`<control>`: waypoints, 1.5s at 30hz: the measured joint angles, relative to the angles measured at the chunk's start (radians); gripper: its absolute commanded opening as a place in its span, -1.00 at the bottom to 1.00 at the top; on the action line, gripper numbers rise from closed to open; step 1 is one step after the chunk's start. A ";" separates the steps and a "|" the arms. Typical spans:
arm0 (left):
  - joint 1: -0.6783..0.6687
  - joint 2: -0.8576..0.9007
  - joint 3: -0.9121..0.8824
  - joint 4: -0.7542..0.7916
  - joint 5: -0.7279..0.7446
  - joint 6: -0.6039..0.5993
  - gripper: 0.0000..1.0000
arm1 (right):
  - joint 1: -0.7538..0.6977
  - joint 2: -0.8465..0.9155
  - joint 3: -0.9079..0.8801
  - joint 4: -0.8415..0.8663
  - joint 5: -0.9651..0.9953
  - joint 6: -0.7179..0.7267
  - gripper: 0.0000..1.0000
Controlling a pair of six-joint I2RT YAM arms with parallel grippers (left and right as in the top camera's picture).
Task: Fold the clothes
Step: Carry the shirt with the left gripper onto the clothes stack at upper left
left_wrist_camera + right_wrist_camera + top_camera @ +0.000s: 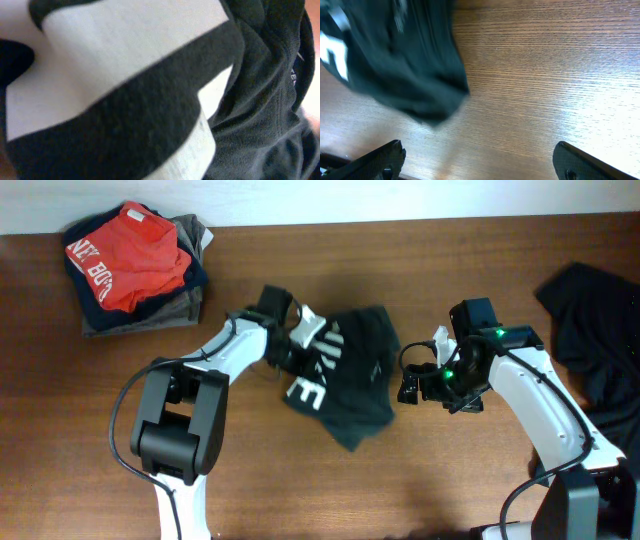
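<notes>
The shirt (345, 380) sits mid-tabletop (300, 490), dark with big white letters, and it's bunched up rather than spread out. From overhead its long axis runs roughly from the far edge toward the near edge with a slight slant. It's wide at the far end and narrows to a rumpled point at the near end. The white lettering is on its left half, and one blocky letter sits near the lower left edge.

The left hand (300, 345) is at the shirt's upper left edge, right in the cloth, so the shirt spreads away from it to the right and toward the near side. The left wrist view is just fabric up close, dark knit with broad white print bands (135, 60) across it. No fingers show clearly there, but that hand is pinching cloth, not only pressed into it.

The right hand (410, 385) is just off the shirt's right edge, close but not touching as far as I can see. In the right wrist view the fingers (375, 160) are spread wide, with only bare wood between them. The shirt lies ahead and off to the left in that view, its rounded hem (435, 107) on the wood, well clear of both fingertips.

A stack (130, 265) of folded clothes with a red piece on top sits at the far left corner. Another dark garment (595, 330) is heaped at the right edge.
</notes>
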 measured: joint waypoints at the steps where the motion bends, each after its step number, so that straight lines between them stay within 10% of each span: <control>1: 0.005 0.000 0.029 0.001 -0.032 -0.001 -1.00 | 0.000 0.000 0.000 0.000 0.000 0.000 0.98; 45: 0.480 0.079 0.512 0.193 -0.284 0.005 -1.00 | 0.000 0.000 0.000 -0.092 -0.019 -0.001 0.98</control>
